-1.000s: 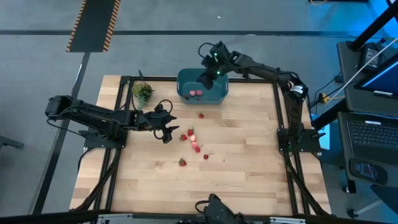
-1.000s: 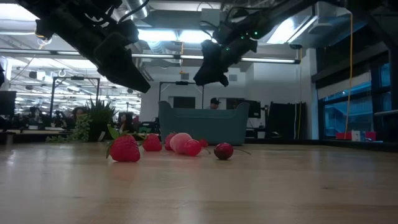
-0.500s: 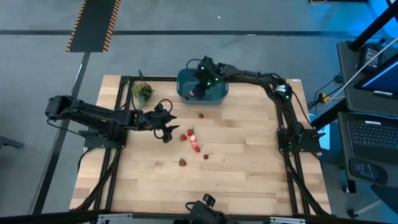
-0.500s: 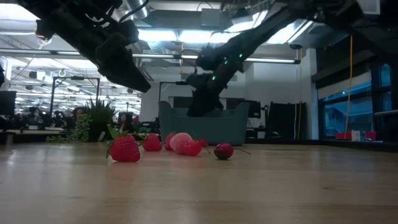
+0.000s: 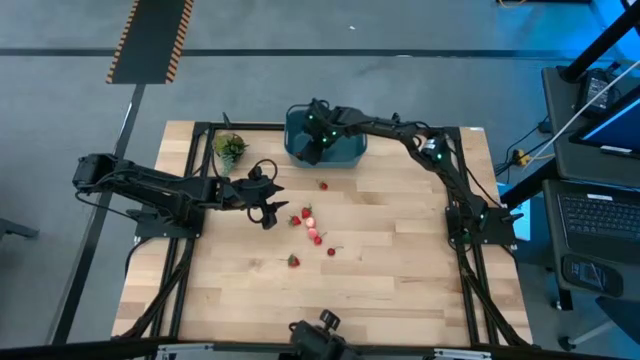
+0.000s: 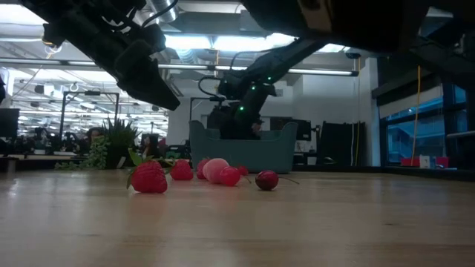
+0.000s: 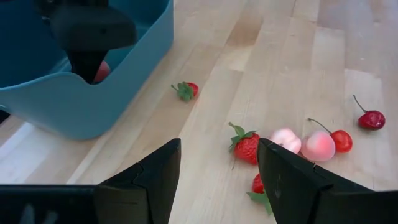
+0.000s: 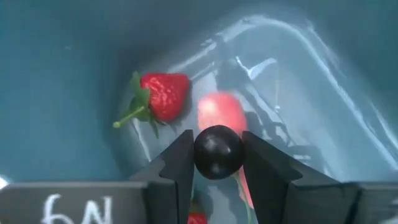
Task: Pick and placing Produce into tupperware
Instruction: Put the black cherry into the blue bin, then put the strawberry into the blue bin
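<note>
The teal-blue tub (image 5: pixel 326 140) stands at the table's far middle. My right gripper (image 5: pixel 312 148) reaches down inside it, shut on a dark round cherry-like piece (image 8: pixel 218 152). A red strawberry (image 8: pixel 163 94) and a pink piece (image 8: pixel 222 112) lie on the tub's floor. Several small red and pink pieces lie loose on the table around (image 5: pixel 307 212), and one lies nearer the tub (image 5: pixel 323 184). My left gripper (image 5: pixel 268 212) hovers open and empty just left of them; its wrist view shows a strawberry (image 7: pixel 246 146) ahead of it. My right gripper pinches the dark round piece by its two opposite sides (image 8: pixel 198 153) between its two fingers. The fingers point down into the tub from above. The piece sits between the fingertips, above the strawberry and the pink piece on the tub's floor.
A green leafy bunch (image 5: pixel 230 148) sits left of the tub near the table's far left corner. A dark red cherry with a stem (image 7: pixel 371 119) lies apart from the cluster. Bare wooden table (image 5: pixel 380 290) spreads toward the near and right edges.
My right gripper has moved from above the tub's right part toward the table's left and down, and now sits inside the tub below its rim.
</note>
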Controlling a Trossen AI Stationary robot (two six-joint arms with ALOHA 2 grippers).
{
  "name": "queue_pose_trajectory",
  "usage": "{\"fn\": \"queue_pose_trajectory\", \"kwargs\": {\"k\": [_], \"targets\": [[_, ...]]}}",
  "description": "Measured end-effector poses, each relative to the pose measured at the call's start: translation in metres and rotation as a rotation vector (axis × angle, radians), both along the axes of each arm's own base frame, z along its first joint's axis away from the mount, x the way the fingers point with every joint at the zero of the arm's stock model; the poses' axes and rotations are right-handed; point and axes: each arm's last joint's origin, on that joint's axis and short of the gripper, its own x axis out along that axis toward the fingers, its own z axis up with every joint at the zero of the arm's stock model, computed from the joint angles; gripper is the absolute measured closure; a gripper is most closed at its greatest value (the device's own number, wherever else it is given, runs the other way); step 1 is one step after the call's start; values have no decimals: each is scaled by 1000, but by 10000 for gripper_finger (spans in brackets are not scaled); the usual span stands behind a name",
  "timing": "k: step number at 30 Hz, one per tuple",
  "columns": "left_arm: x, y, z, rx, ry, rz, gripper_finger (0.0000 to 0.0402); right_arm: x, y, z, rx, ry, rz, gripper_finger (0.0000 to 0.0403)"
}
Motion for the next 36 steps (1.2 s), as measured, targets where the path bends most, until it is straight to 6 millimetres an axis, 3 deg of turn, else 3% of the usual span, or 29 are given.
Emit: {"fn": "queue_pose_trajectory", "kwargs": {"k": [15,32,36], "targets": [[0,0,0,2,3,1,197,2,7,-1,-59,47,12,282],[0,0,0,3,3,2,197,5,9,-1,-82,36,42,241],[0,0,0,3,3,2,197,7,7,12,-99,27,59,241]]}}
